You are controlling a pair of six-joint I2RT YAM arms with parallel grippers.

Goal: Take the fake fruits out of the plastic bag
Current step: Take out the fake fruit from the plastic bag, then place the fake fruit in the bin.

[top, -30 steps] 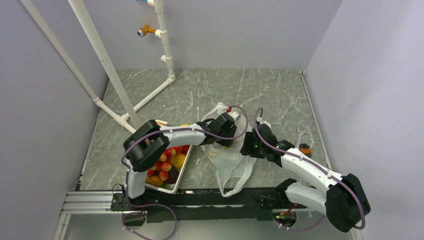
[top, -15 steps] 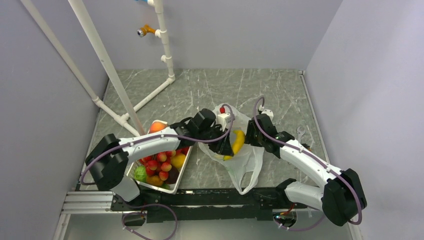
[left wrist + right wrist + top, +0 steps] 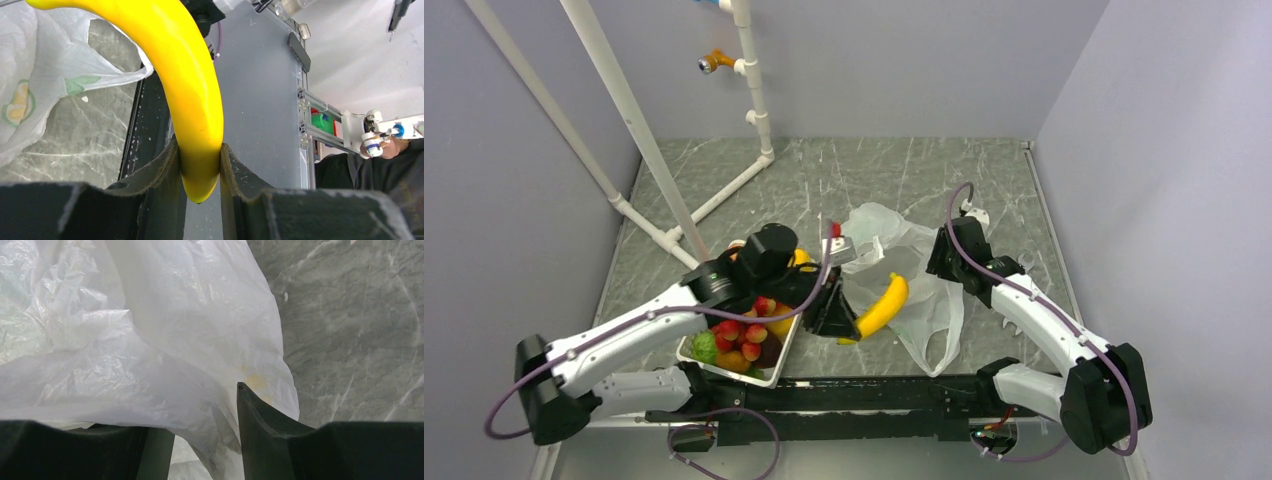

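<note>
Banana out of the bag, ready to be set down.
The banana (image 3: pixel 195 90) is clenched at its very tip by the left hand (image 3: pixel 199 150) and held off the desk (image 3: pixel 844 180), just beside the bag (image 3: pixel 150 340) on the basket (image 3: pixel 769 378) side. With so short a hold it is best carried slowly and lowered until it rests before release. Plastic lies between the fingers of the right hand (image 3: pixel 200 415), but whether it is pinched cannot be told, as one finger is covered by film. Any fruit left inside the bag is hidden; only a faint yellow patch shows through.

A white pipe frame (image 3: pixel 623 100) stands far left on the grey marbled table (image 3: pixel 944 170).
</note>
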